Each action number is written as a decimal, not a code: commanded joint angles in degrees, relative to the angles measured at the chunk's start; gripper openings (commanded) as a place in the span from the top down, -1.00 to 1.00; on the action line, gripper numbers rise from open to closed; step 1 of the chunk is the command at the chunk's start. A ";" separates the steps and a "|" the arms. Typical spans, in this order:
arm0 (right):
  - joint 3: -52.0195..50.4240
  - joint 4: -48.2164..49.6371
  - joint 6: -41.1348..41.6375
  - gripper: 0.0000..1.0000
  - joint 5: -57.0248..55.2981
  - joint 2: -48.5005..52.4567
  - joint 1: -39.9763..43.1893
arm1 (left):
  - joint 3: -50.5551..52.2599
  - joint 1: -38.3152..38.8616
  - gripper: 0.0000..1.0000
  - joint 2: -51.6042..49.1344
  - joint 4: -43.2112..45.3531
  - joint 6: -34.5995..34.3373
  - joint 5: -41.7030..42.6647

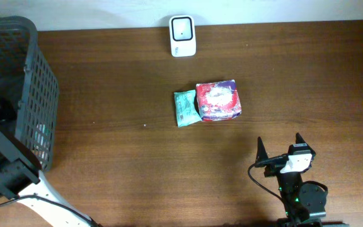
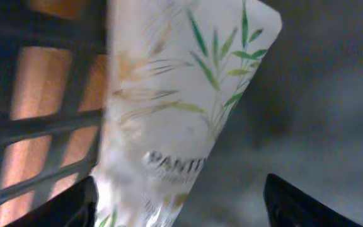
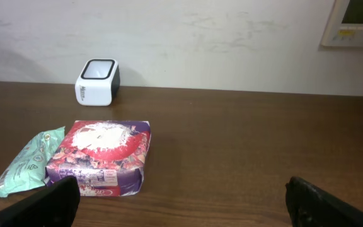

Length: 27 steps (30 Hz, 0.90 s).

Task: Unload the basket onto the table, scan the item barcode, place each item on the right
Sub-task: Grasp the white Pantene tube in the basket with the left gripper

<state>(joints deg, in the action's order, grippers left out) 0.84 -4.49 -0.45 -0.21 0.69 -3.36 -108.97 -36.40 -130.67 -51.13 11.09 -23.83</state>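
- Left gripper (image 2: 178, 205): inside the dark grid basket (image 1: 40, 88) at the left edge of the table (image 1: 106, 75). Jaws spread.
- Bottle (image 2: 169, 107): white, with a green leaf print and partly legible lettering. It stands in the basket between the left fingers. One finger (image 2: 74, 202) is just beside the bottle edge; the other is apart from it. No pinch is visible.
- Scanner (image 1: 182, 36): white, at the far edge of the table against the wall, well apart from the basket.
- Green packet (image 1: 185, 108) and red and purple pack (image 1: 218, 101): lying flat at table centre, touching side by side, near the scanner.
- Right gripper (image 1: 280, 146): at the near right of the table, facing the pack and scanner. Jaws fully spread, holding nothing.
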 commanded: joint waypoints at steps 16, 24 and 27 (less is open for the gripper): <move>-0.52 -0.15 -0.20 -0.97 -0.50 -0.37 0.39 | -1.09 -0.79 1.00 8.63 -4.39 -1.60 20.39; -0.52 -0.15 -0.20 -0.97 -0.48 -0.37 0.39 | -1.36 -0.79 1.00 25.64 5.60 -13.66 44.65; -0.52 -0.15 -0.20 -0.97 -0.50 -0.37 0.39 | -1.36 -0.79 1.00 30.62 9.07 -22.53 44.68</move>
<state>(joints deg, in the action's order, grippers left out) 0.84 -4.51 -0.47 -0.21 0.69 -3.36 -109.49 -37.04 -106.37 -44.58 -1.58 17.30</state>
